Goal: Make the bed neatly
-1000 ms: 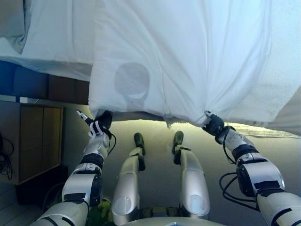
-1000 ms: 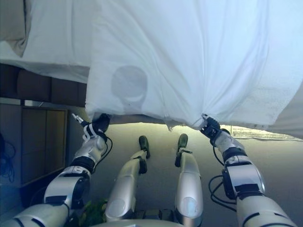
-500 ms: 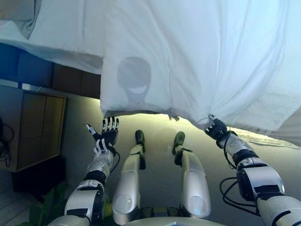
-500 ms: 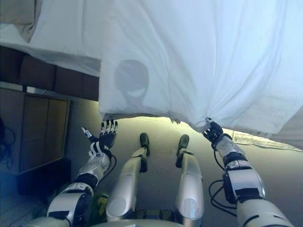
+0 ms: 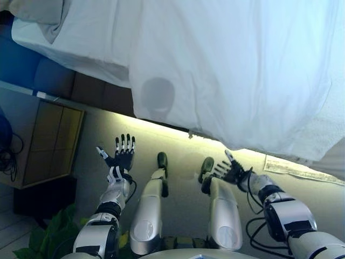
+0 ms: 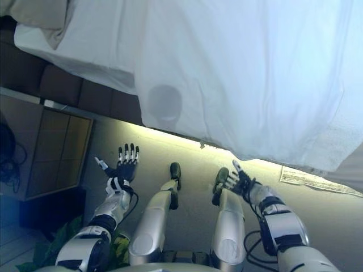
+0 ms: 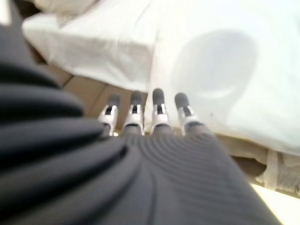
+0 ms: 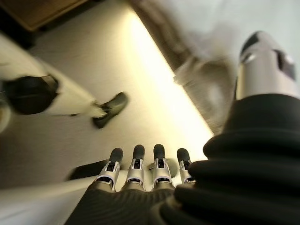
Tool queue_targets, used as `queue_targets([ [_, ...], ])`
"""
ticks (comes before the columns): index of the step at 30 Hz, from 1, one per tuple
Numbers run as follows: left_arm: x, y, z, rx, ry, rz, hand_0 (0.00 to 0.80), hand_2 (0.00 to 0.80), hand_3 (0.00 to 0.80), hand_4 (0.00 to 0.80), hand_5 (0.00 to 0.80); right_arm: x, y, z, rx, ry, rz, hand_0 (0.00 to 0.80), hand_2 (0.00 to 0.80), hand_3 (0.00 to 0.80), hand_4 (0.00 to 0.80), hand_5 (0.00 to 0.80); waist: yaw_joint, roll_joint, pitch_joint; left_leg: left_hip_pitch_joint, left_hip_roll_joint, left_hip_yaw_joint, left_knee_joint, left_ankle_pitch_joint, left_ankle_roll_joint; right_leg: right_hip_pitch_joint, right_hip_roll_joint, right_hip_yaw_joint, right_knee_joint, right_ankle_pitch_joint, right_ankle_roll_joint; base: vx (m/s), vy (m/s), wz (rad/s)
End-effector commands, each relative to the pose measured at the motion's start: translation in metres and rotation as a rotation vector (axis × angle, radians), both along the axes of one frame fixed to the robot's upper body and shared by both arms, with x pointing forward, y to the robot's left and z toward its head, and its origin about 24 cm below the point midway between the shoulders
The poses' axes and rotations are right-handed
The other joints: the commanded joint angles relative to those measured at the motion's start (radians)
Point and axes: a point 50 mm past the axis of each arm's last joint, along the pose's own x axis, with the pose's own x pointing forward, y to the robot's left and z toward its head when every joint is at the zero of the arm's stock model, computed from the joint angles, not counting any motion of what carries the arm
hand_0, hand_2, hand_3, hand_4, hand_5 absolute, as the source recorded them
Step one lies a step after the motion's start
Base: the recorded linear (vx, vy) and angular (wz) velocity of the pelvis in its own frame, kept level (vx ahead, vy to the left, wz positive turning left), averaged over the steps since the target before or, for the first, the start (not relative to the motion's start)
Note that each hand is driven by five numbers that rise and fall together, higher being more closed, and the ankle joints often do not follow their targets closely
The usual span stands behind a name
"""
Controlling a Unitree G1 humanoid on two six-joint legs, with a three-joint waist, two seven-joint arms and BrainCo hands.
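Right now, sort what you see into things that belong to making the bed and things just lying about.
Belongs to the job:
white duvet, hanging over the bed's edge
under sheet on the mattress
left hand, open, holding nothing
right hand, open, holding nothing

Just lying about:
wooden cabinet
rug on the floor
green plant

A bed (image 5: 81, 89) carries a white sheet (image 5: 232, 70) spread across it, its edge hanging over the side. A pillow (image 5: 40, 13) lies beside the sheet.

bright daylight on white sheet (image 5: 232, 65); round shadow; wrist views blurred; floor (image 5: 178, 148) glare
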Motion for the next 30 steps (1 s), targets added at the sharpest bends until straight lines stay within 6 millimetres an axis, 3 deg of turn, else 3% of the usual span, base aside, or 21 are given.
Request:
queue_targets([
  [1,0.000,-0.004,0.010,0.080,-0.117,-0.058,0.000,0.000,0.000,0.000,0.000,-0.014,0.011,-0.012,0.029,0.057,0.057,0.000,0.000,0.000,0.000,0.000,0.012,-0.034,-0.010,0.025,0.001,0.026,0.130,-0.126,-0.019,0.080,-0.080,0.078,-0.216,0.177,0.127,0.043,0.000,0.00],
  [10,0.001,-0.011,0.026,0.215,-0.269,-0.141,0.000,0.000,0.000,0.000,0.000,-0.046,0.010,-0.032,0.044,0.099,0.122,0.000,0.000,0.000,0.000,0.000,-0.006,-0.058,-0.065,0.093,0.007,0.040,0.116,-0.137,-0.019,0.150,-0.073,0.087,-0.249,0.175,0.119,0.052,0.006,-0.08],
  [14,0.003,-0.011,0.029,0.262,-0.241,-0.168,0.000,0.000,0.000,0.000,0.000,-0.042,0.004,-0.029,0.058,-0.038,0.053,0.000,0.000,0.000,0.000,0.000,-0.012,-0.067,-0.090,0.132,0.011,0.047,0.093,-0.138,-0.021,0.191,-0.071,0.086,-0.273,0.179,0.121,0.039,-0.027,-0.12],
  [17,-0.008,-0.005,0.013,0.362,-0.115,-0.168,0.000,0.000,0.000,0.000,0.000,-0.046,0.004,-0.030,-0.005,-0.153,0.055,0.000,0.000,0.000,0.000,0.000,-0.024,-0.076,-0.125,0.176,0.013,0.055,0.061,-0.131,-0.021,0.227,-0.067,0.087,-0.291,0.181,0.121,0.060,-0.028,-0.09],
  [21,-0.040,0.013,-0.023,0.583,0.174,-0.217,0.000,0.000,0.000,0.000,0.000,-0.058,-0.011,-0.027,-0.105,-0.301,-0.032,0.000,0.000,0.000,0.000,0.000,-0.048,-0.081,-0.198,0.261,0.011,0.075,-0.008,-0.110,-0.022,0.307,-0.055,0.080,-0.338,0.187,0.126,0.129,-0.042,-0.09],
  [24,-0.070,0.027,-0.053,0.763,0.425,-0.344,0.000,0.000,0.000,0.000,0.000,-0.076,-0.023,-0.032,-0.130,-0.287,-0.078,0.000,0.000,0.000,0.000,0.000,-0.066,-0.078,-0.270,0.341,0.010,0.092,-0.072,-0.097,-0.025,0.382,-0.037,0.071,-0.389,0.190,0.127,0.229,-0.069,-0.18],
  [30,-0.127,0.044,-0.092,1.057,0.713,-0.659,0.000,0.000,0.000,0.000,0.000,-0.107,-0.037,-0.049,-0.180,-0.165,-0.095,0.000,0.000,0.000,0.000,0.000,-0.074,-0.072,-0.381,0.433,0.023,0.126,-0.152,-0.080,-0.031,0.457,-0.021,0.036,-0.445,0.198,0.127,0.206,-0.136,-0.14],
])
